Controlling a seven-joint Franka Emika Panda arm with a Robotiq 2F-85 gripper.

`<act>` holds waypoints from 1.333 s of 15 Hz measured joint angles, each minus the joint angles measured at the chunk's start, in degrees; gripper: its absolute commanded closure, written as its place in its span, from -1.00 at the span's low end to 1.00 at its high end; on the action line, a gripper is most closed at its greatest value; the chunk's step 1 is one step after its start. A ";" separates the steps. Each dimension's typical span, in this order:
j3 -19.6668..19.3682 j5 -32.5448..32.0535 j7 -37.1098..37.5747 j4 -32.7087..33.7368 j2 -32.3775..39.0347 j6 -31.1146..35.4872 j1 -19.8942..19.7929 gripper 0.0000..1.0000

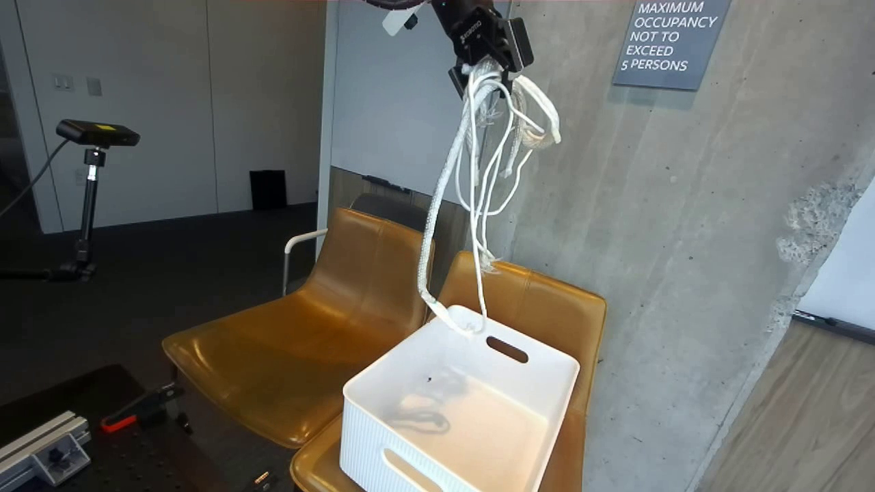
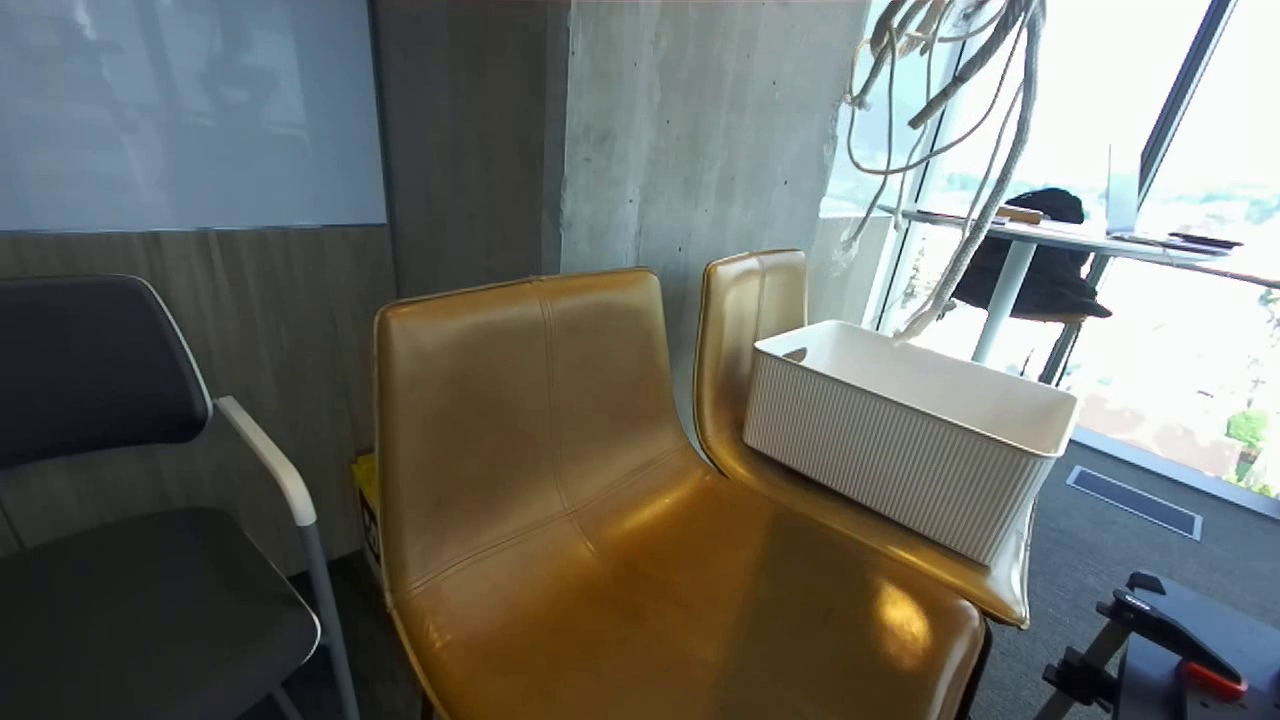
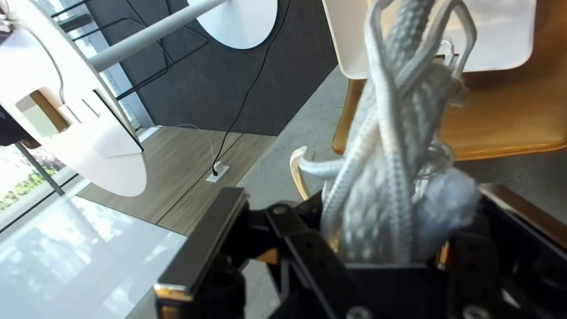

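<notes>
A bundle of white braided rope (image 1: 422, 273), thick and thin strands with frayed ends, hangs from my gripper (image 1: 492, 72). In the wrist view the rope (image 3: 372, 212) sits deep between the jaws, close to the palm. The fingertips stand apart on either side of it. Below is a white ribbed bin (image 1: 362, 437) with handle slots; the longest strands droop to its rim and inner wall. In an exterior view the rope (image 2: 978, 235) dangles over the bin (image 2: 890, 440), and the gripper is cut off at the top. A dark loop shape on the bin's floor may be a shadow.
Brown leather chairs (image 1: 321, 328) stand side by side, the bin on one of them. Behind rises a concrete wall (image 1: 683, 205). A dark chair (image 2: 150, 600), a round white table (image 3: 110, 164) and a camera on a stand (image 1: 89, 198) are around.
</notes>
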 measured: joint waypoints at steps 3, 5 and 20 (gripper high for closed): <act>-0.36 0.35 -2.95 -1.79 0.55 4.43 -2.47 1.00; -0.70 0.86 -4.83 -3.67 0.85 7.94 -4.52 1.00; -2.02 7.66 -16.69 -21.32 -1.06 22.02 -10.07 1.00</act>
